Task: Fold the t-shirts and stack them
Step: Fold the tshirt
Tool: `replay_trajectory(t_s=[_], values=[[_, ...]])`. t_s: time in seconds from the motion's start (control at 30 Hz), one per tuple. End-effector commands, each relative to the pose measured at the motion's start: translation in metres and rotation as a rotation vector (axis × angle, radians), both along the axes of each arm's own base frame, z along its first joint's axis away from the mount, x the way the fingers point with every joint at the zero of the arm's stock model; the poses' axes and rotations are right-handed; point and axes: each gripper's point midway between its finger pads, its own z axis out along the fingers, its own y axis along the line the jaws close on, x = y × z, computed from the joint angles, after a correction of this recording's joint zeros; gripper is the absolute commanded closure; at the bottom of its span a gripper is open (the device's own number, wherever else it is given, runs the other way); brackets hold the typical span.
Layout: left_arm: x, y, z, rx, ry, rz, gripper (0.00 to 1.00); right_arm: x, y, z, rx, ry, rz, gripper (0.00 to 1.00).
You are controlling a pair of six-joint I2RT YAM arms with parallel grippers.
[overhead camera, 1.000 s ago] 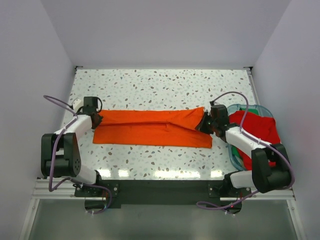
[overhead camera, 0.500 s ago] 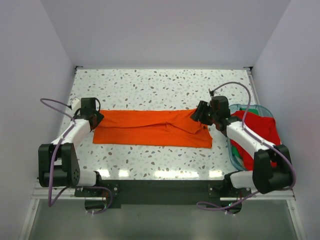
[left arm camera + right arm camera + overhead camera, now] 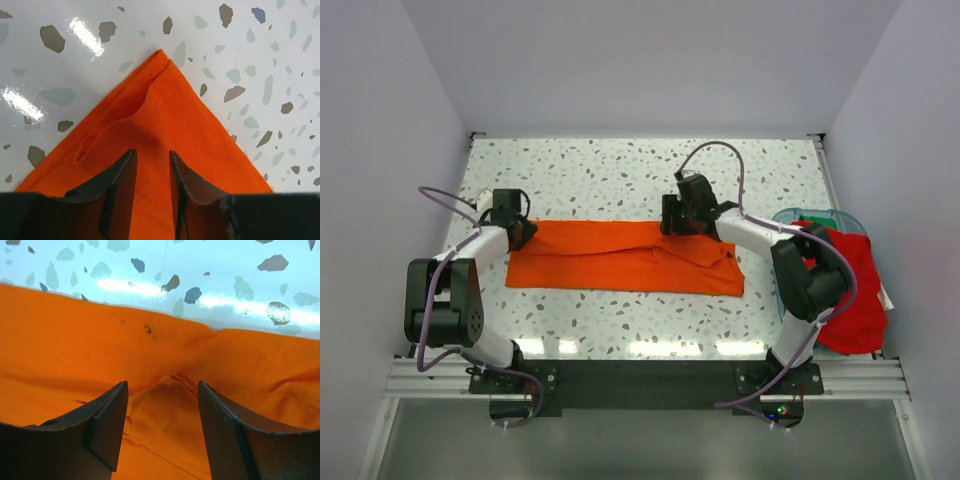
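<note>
Your orange t-shirt (image 3: pixel 620 257) lies flat as a long folded band across the tabletop (image 3: pixel 620 170), and neither tool is holding it.
Your left tool (image 3: pixel 151 185) hangs over the band's left corner, jaws slightly apart with nothing pinched. Your right tool (image 3: pixel 162 425) is at the far edge, right of the middle, jaws wider apart and empty. The red t-shirt (image 3: pixel 855 290) is heaped over the teal-rimmed bin (image 3: pixel 817 212) at the right.

Left gripper (image 3: pixel 152 153) and right gripper (image 3: pixel 162 385) released orange t-shirt (image 3: pixel 610 258); right moved left.
</note>
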Motion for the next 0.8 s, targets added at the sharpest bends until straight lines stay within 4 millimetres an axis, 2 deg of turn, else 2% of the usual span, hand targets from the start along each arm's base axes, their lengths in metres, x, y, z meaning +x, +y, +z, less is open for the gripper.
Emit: replay_trajectory(t_s=[0.0,0.13,0.17,0.23,0.27,0.33,0.37,0.47,0.53,0.57,0.77], values=[[0.004,-0.001,0.000,0.001,-0.037,-0.013,0.64,0.008,0.002,0.001,-0.099,-0.042,-0.001,0.39],[0.004,-0.002,-0.001,0.002,-0.038,-0.016,0.64,0.004,0.001,-0.007,-0.160,-0.032,-0.025,0.49],[0.003,-0.001,0.000,0.002,-0.039,-0.014,0.64,0.004,0.000,-0.007,-0.168,-0.035,-0.034,0.56],[0.003,-0.002,0.000,0.002,-0.039,-0.016,0.64,0.001,0.000,-0.008,-0.169,-0.031,-0.041,0.64],[0.003,-0.002,0.000,0.002,-0.039,-0.016,0.64,0.000,0.001,-0.007,-0.164,-0.033,-0.045,0.73],[0.003,-0.002,-0.001,0.001,-0.040,-0.015,0.64,-0.004,0.005,-0.003,-0.158,-0.034,-0.043,0.81],[0.003,-0.002,-0.001,0.001,-0.038,-0.015,0.64,-0.006,0.006,-0.002,-0.155,-0.033,-0.044,0.89],[0.003,-0.002,-0.002,-0.001,-0.037,-0.015,0.65,-0.019,0.011,0.009,-0.128,-0.043,-0.047,0.94],[0.003,-0.002,-0.001,-0.002,-0.040,-0.012,0.65,-0.030,0.015,0.009,-0.106,-0.037,-0.051,0.96],[0.002,-0.002,-0.002,-0.001,-0.039,-0.013,0.65,-0.033,0.017,0.017,-0.088,-0.053,-0.054,0.97],[0.002,-0.002,-0.002,-0.002,-0.037,-0.016,0.65,-0.064,0.017,0.021,-0.013,-0.072,-0.084,0.99]])
